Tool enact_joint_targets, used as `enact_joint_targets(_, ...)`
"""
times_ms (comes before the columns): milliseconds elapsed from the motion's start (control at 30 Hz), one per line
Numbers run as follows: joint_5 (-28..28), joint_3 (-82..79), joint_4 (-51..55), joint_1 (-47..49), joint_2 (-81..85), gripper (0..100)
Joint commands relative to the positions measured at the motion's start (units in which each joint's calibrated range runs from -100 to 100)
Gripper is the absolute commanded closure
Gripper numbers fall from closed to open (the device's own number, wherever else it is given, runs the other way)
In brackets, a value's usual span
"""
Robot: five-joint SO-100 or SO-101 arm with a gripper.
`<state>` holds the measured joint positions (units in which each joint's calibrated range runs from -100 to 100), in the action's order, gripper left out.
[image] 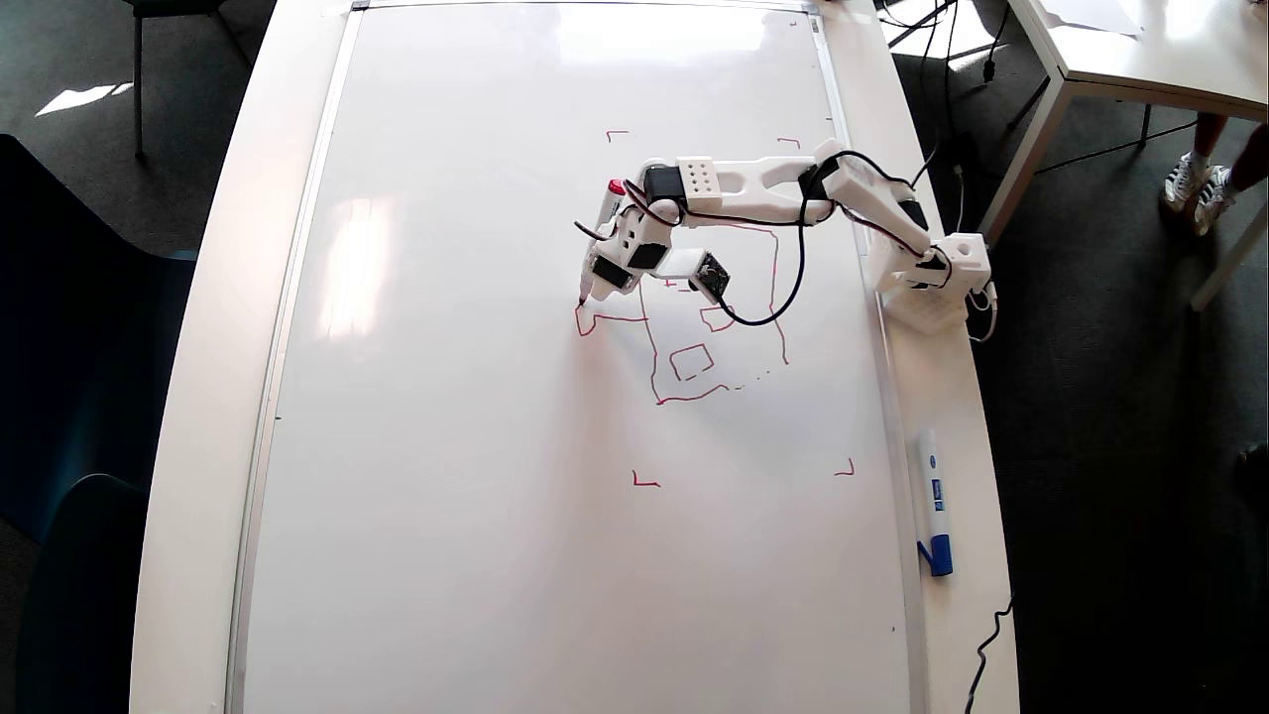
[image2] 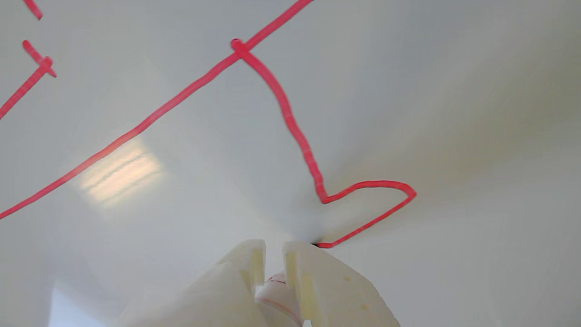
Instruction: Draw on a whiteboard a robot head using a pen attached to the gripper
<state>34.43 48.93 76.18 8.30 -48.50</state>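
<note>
Robot head (image: 716, 327): red wobbly outline near the middle of the whiteboard (image: 476, 496), below the arm; small squares inside, one plain at lower centre, others partly hidden by the arm.
Outline gaps: bottom edge fading to faint dots at its right; likely unfinished there.
Side stalk: drawn leftward from the outline in the overhead view, ending in a small box with three sides down and the last side open.
Pen (image: 604, 230): tip touching the board at the box's open corner; red line ending right at the tip in the wrist view.
Gripper (image2: 273, 254): clamped on the pen, barrel showing between the fingers.
Remaining, by judgement: closing the box, perhaps mending the bottom edge.
Beyond the board: blue-capped marker (image: 933, 501) lying on the table rim at right.
</note>
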Motion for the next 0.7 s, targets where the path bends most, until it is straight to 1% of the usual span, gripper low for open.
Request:
enact_joint_targets(0, 0.59, -0.76, 2.88, -0.89, 0.66, 99)
enact_joint_targets(667, 0.05, -2.67, 4.18, 3.53, 0.82, 99)
